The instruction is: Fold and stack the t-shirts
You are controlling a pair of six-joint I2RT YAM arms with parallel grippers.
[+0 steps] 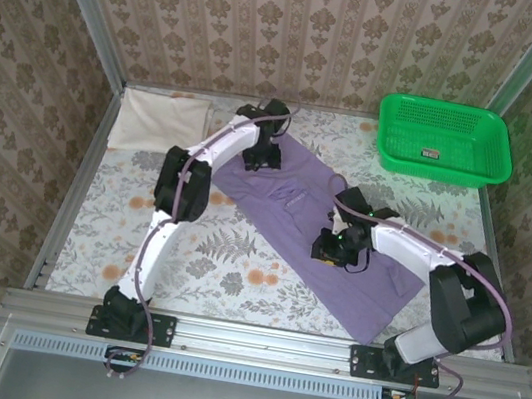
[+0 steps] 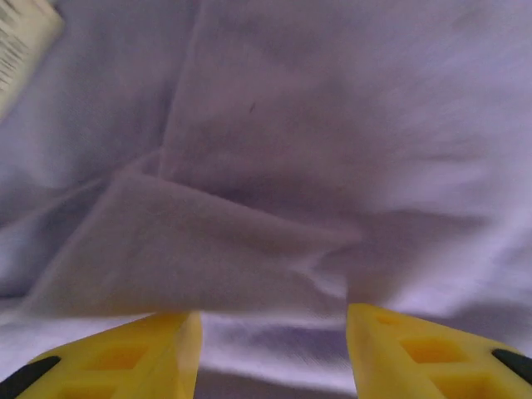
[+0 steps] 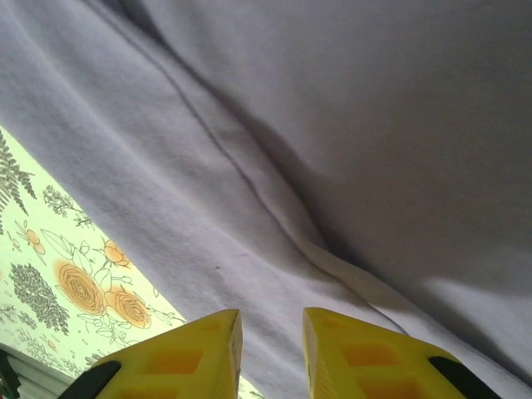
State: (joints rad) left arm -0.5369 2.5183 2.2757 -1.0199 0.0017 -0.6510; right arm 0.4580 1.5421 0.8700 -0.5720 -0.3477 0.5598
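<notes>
The table (image 1: pixel 225 264), covered in a floral print, is seen just beyond the arm bases; the purple t-shirt (image 1: pixel 289 213) is spread slantwise across its middle, from the near right toward the far left. The right claw (image 1: pixel 331 250) is lowered onto the shirt's near-left edge. In the right wrist view this claw (image 3: pixel 272 320) is nearly closed, with a narrow gap left between the yellow fingers (image 3: pixel 208 349); whether any cloth (image 3: pixel 374 125) is caught there cannot be told, and the printed table (image 3: pixel 75 274) is seen beside the hem.

Farther back, the left claw (image 1: pixel 260 158) is set down on the shirt's far end. In the left wrist view that claw (image 2: pixel 274 316) is held open, nothing being seen between its fingers (image 2: pixel 399 349), and a raised fold of purple cloth (image 2: pixel 332 166) lies just past the tips; a white label (image 2: pixel 21 41) is seen at the upper left.

The cream t-shirt (image 1: pixel 162 120) is laid folded in the far left corner, apart from the purple one; the green basket (image 1: pixel 402 105) is placed at the far right.
</notes>
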